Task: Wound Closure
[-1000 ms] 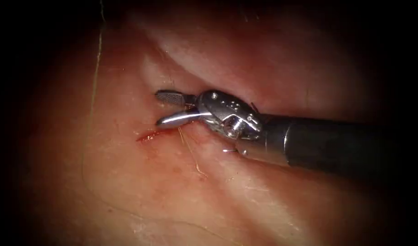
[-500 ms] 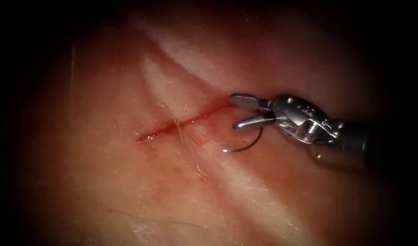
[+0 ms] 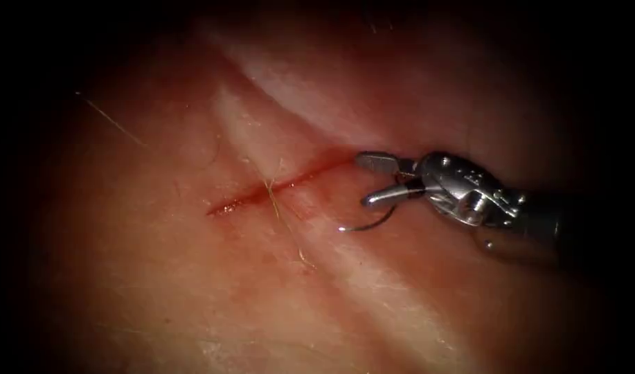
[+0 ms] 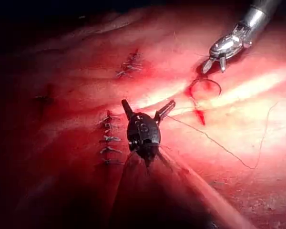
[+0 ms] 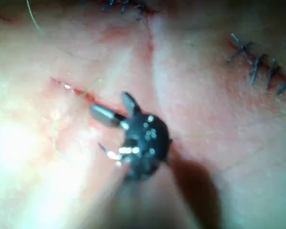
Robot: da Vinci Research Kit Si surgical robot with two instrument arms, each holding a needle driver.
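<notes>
Sitting at the cut's 3 o'clock end, the right arm's tool has its fingers spread and pinching nothing. The needle lies free on the tissue, just at 6 o'clock of the lower finger, its point toward 9 o'clock; whether its far end is buried in the tissue I cannot say for sure. A second ago this tool lay over the middle of the cut and hid the needle; it has since drawn back toward 3 o'clock, and in the last half second dipped slightly closer to the needle, which has not moved. In the left wrist view the left arm's tool also has its fingers spread, empty, above the tissue. Thread crosses the cut near its middle, so one pass appears to be through.
</notes>
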